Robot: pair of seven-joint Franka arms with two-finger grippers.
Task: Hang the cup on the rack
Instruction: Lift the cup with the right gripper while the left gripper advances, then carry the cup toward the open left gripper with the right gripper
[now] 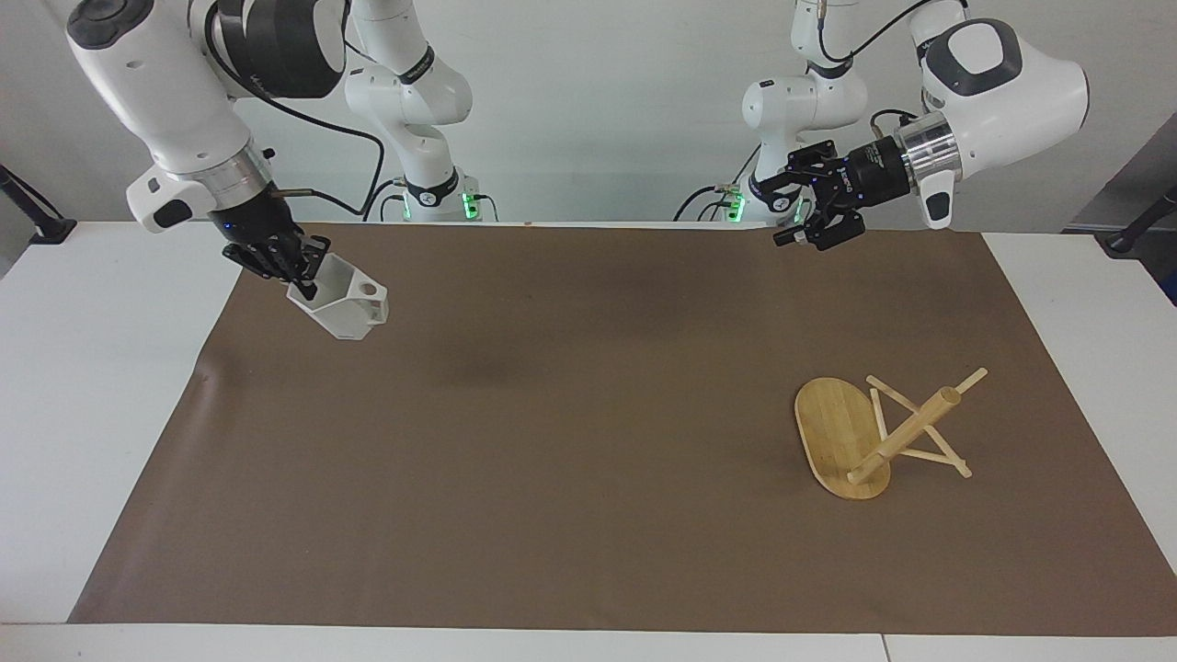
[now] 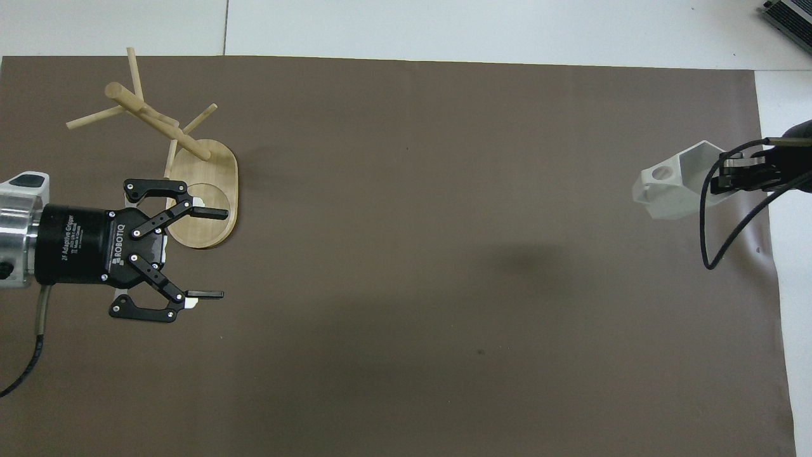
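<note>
The white faceted cup (image 1: 348, 311) hangs tilted in the air over the mat at the right arm's end, with its pierced handle toward the table's middle. My right gripper (image 1: 299, 274) is shut on the cup's rim; it also shows in the overhead view (image 2: 723, 179) with the cup (image 2: 666, 193). The bamboo rack (image 1: 841, 432) sits on the mat toward the left arm's end, its post (image 1: 906, 437) and thin pegs rising from the oval base (image 2: 209, 178). My left gripper (image 1: 774, 213) is open and empty, high over the mat beside the rack.
A brown mat (image 1: 588, 441) covers most of the white table (image 1: 101, 368). Its wide middle stretch lies between the cup and the rack. A dark object (image 2: 790, 16) sits at the table corner farthest from the robots, at the right arm's end.
</note>
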